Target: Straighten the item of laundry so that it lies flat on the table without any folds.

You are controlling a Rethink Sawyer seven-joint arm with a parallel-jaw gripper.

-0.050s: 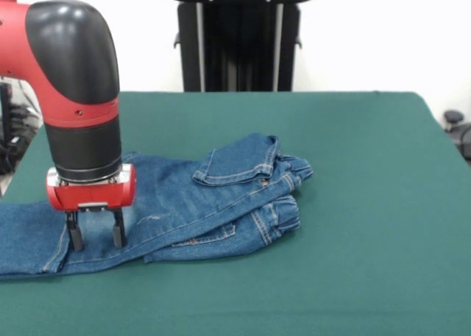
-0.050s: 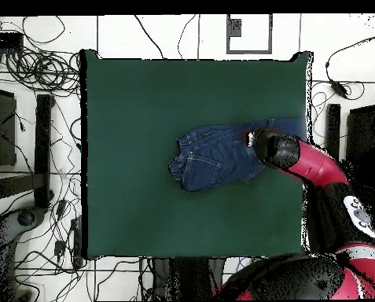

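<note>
The item of laundry, small blue denim jeans (image 1: 199, 204), lies on the green table (image 1: 353, 204) left of the middle. Its waist end is folded over in a bunch at the right, and one leg stretches to the picture's left edge. My gripper (image 1: 96, 242) points straight down over that leg. It is open, with both black fingertips at the denim and nothing held between them. In the overhead view the jeans (image 2: 210, 157) lie right of the table's (image 2: 143, 102) middle, and the red arm (image 2: 300, 161) covers the gripper.
The leg of the jeans reaches close to the table's edge (image 2: 303, 126) on the arm's side. A black stand (image 1: 239, 42) rises behind the far edge. Cables (image 2: 33, 71) and dark gear lie on the floor around the table.
</note>
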